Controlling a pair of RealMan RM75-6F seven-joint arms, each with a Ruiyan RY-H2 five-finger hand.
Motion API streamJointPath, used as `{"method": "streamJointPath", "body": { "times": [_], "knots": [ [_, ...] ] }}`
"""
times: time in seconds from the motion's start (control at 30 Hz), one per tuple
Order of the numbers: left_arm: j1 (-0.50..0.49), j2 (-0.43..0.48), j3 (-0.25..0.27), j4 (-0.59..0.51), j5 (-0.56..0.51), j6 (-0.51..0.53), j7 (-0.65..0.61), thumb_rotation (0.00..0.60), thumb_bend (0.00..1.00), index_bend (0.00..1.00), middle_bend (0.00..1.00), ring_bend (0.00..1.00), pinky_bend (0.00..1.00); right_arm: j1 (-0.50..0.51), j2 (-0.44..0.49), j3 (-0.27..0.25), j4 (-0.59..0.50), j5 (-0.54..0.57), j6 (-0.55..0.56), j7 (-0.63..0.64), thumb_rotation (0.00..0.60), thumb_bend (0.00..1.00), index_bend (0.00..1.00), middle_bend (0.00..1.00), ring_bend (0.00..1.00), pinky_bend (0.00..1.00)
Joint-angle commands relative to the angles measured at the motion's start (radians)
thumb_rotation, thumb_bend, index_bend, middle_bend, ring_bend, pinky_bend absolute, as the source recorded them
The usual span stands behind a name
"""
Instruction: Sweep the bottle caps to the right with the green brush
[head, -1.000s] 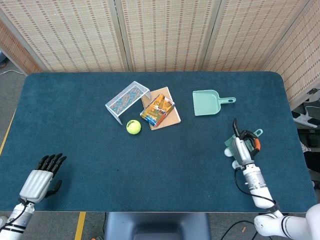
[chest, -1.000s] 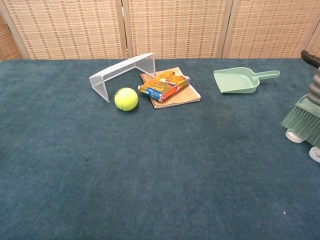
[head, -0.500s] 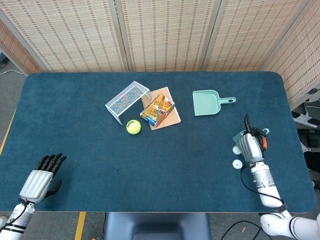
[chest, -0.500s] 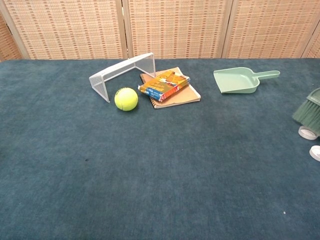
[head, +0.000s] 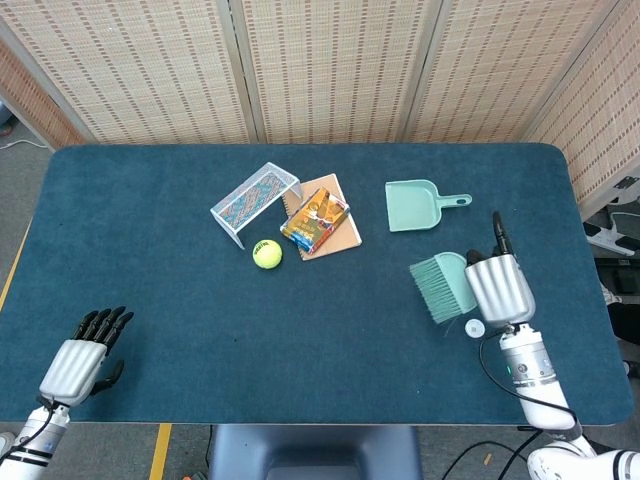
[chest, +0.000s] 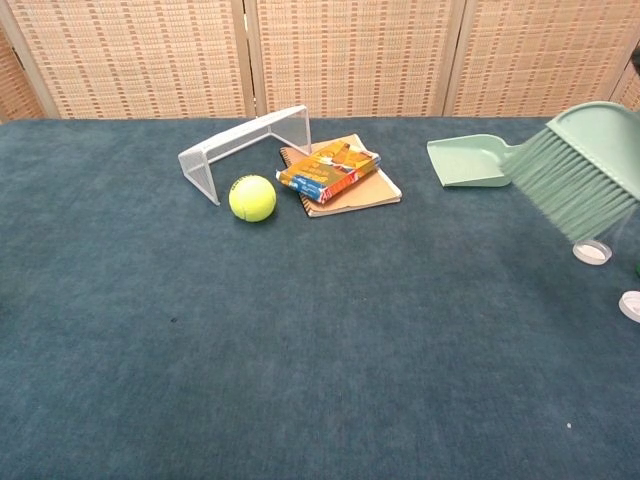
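Observation:
My right hand grips the handle of the green brush near the table's right side. The brush is lifted off the cloth and tilted, its bristles pointing left. In the chest view the brush hangs in the air at the right edge, above a white bottle cap. A second cap lies nearer, at the frame's edge. The head view shows one cap just below the brush, beside my right hand. My left hand rests open at the front left edge, holding nothing.
A green dustpan lies behind the brush. At mid-table are a wire rack, a yellow tennis ball and a colourful box on a brown notebook. Folding screens stand behind the table.
The right hand has lifted the brush off the cloth and swung it back to the left, bristles now up and pointing left. The caps lie where the sweep left them. The left hand is still.

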Motion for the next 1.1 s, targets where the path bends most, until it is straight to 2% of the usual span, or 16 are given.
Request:
{"method": "streamJointPath", "body": {
  "times": [0.03,0.23,0.47,0.63,0.7,0.83,0.93,1.03,1.1],
  "knots": [
    [0.001,0.002,0.0,-0.001,0.001,0.003,-0.003,0.6,0.46,0.0,0.0,0.0,0.07,-0.001,-0.033,-0.003,-0.039,-0.029,-0.026,0.023,0.6,0.68,0.91,0.87,0.61,0.0],
    [0.005,0.006,0.003,0.003,0.007,0.01,-0.012,0.6,0.46,0.0,0.0,0.0,0.07,-0.02,-0.158,-0.054,0.034,-0.082,-0.046,0.014,0.6,0.68,0.91,0.87,0.61,0.0],
    [0.004,0.009,0.003,0.003,0.006,0.007,-0.018,0.6,0.46,0.0,0.0,0.0,0.07,-0.082,-0.319,-0.101,0.266,-0.142,-0.047,0.139,0.6,0.68,0.91,0.87,0.61,0.0],
    [0.001,0.007,0.002,0.004,0.002,0.0,-0.018,0.6,0.46,0.0,0.0,0.0,0.07,-0.117,-0.372,-0.11,0.369,-0.092,-0.109,0.21,0.6,0.67,0.84,0.87,0.59,0.0],
    [0.001,0.006,0.001,0.004,0.001,-0.001,-0.017,0.6,0.46,0.0,0.0,0.0,0.07,-0.119,-0.381,-0.113,0.399,-0.093,-0.132,0.236,0.6,0.62,0.77,0.84,0.55,0.0],
    [0.001,0.006,0.001,0.004,-0.001,-0.001,-0.015,0.6,0.46,0.0,0.0,0.0,0.07,-0.129,-0.396,-0.116,0.439,-0.095,-0.166,0.301,0.6,0.51,0.51,0.62,0.48,0.0],
    [0.001,0.006,0.0,0.004,-0.003,-0.002,-0.015,0.6,0.46,0.0,0.0,0.0,0.07,-0.135,-0.394,-0.115,0.444,-0.088,-0.182,0.3,0.6,0.48,0.33,0.47,0.4,0.0],
    [0.0,0.006,0.0,0.005,-0.004,-0.003,-0.015,0.6,0.46,0.0,0.0,0.0,0.07,-0.143,-0.377,-0.113,0.422,-0.078,-0.188,0.278,0.6,0.46,0.08,0.33,0.33,0.0],
    [0.001,0.006,0.001,0.006,-0.003,-0.004,-0.015,0.6,0.46,0.0,0.0,0.0,0.07,-0.148,-0.363,-0.112,0.404,-0.071,-0.19,0.267,0.6,0.44,0.01,0.26,0.29,0.0]
  ]
}}
